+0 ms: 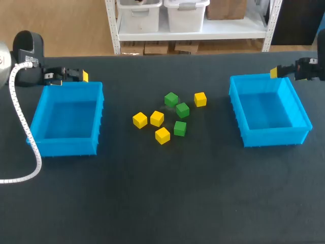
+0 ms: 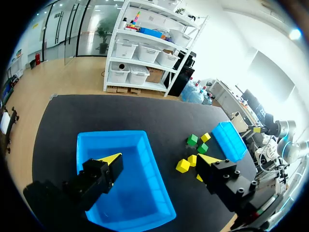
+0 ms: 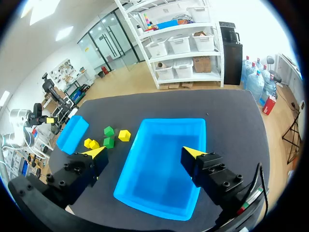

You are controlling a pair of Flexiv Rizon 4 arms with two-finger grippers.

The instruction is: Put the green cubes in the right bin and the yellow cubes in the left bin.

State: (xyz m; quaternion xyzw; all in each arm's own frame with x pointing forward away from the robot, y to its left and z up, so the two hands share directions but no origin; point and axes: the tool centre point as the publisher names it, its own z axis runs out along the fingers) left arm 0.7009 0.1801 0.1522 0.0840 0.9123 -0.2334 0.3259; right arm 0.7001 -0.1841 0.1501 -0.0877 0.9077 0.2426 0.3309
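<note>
black tabletop (image 1: pixel 162 203), cubes (image 1: pixel 157 118) between blue bins (image 1: pixel 66 146); left tool (image 2: pixel 160 157), right tool (image 3: pixel 144 151) both spread, empty

Black table (image 1: pixel 167 203) — left bin (image 1: pixel 66 147), right bin (image 1: pixel 274 137), yellow cubes (image 1: pixel 157 118), green cubes (image 1: pixel 180 128) between

Quick scan: no txt, nos. or labels could be read on the green cubes (image 1: pixel 171 99), yellow cubes (image 1: pixel 157 118), left bin (image 1: pixel 66 147), right bin (image 1: pixel 277 137) or desk (image 1: pixel 162 203). The small white tag (image 1: pixel 30 59) on the left arm was too blurry to read.
</note>
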